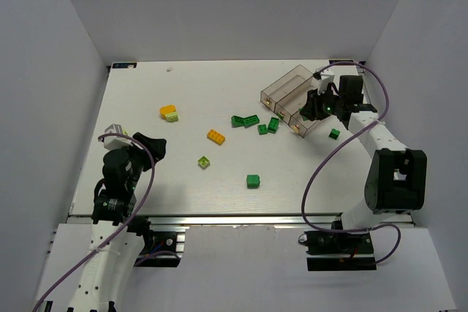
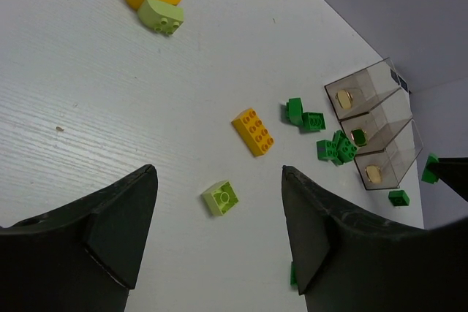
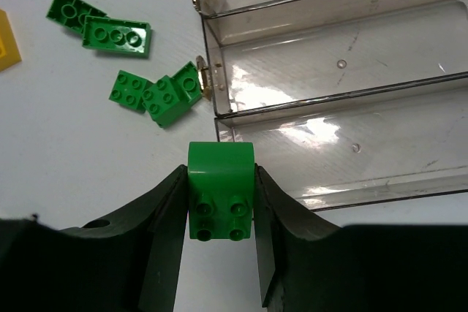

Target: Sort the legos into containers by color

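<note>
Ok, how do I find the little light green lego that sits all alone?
Start at the white table and find the long orange-yellow brick near its middle. Just towards the arms from it lies the small pale lime brick. It is square with nothing touching it, while the other pale lime piece sits right against a rounded orange one.

1. no text, label, brand, number or sign can be read in any of the views.
2. the dark green lego (image 3: 220, 191), the closest of the legos (image 2: 252, 131), shows studs too blurred to tell any moulded mark.
3. the containers (image 3: 329, 56) have clear walls and small round gold discs (image 2: 344, 98) on their ends, with nothing legible on them.
</note>
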`<state>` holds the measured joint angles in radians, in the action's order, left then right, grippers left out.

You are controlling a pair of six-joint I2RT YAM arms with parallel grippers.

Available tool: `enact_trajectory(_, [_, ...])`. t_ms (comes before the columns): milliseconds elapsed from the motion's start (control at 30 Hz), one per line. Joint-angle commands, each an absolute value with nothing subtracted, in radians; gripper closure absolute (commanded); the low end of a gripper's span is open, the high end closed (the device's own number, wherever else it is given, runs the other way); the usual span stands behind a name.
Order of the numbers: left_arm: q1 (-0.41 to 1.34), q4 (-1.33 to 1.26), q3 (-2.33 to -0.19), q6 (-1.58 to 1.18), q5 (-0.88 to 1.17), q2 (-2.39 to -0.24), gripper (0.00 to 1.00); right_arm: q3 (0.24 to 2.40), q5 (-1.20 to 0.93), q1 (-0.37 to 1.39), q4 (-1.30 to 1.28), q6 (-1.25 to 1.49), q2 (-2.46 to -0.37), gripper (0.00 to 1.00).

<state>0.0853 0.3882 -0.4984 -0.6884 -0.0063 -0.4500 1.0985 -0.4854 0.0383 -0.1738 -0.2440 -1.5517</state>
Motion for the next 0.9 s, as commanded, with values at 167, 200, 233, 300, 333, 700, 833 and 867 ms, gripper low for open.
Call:
enact_trajectory(167, [0.083,0.374,-0.494,-0.678,0.029,-0.451,0.22,1.158,-0.423,0.012,-0.103,-0.235,-1.612,0.89])
enact_trajectory(200, [0.083,0.374,-0.494,-0.68,0.031,-0.453,0.22,1.16,-0.416,0.011,-0.1,-0.239,-1.617,0.85])
enact_trajectory(233, [0.083,0.371,-0.492,-0.68,0.031,-0.453,0.22,1.163,-0.414,0.011,-0.098,-0.245,-1.626,0.83])
enact_trajectory(300, [0.084,0.37,-0.491,-0.68,0.034,-0.456,0.21,1.18,-0.408,0.012,-0.101,-0.255,-1.654,0.79])
enact_trajectory(333, [0.084,0.371,-0.491,-0.68,0.034,-0.459,0.21,1.184,-0.405,0.012,-0.101,-0.256,-1.661,0.78])
enact_trajectory(700, [0.083,0.373,-0.492,-0.68,0.037,-0.459,0.21,1.223,-0.388,0.011,-0.1,-0.276,-1.718,0.45])
enact_trajectory(833, [0.084,0.367,-0.491,-0.68,0.043,-0.463,0.2,1.221,-0.399,-0.018,-0.103,-0.276,-1.712,0.42])
enact_trajectory(867, [0.083,0.367,-0.491,-0.68,0.049,-0.466,0.19,1.221,-0.402,-0.02,-0.106,-0.278,-1.707,0.42])
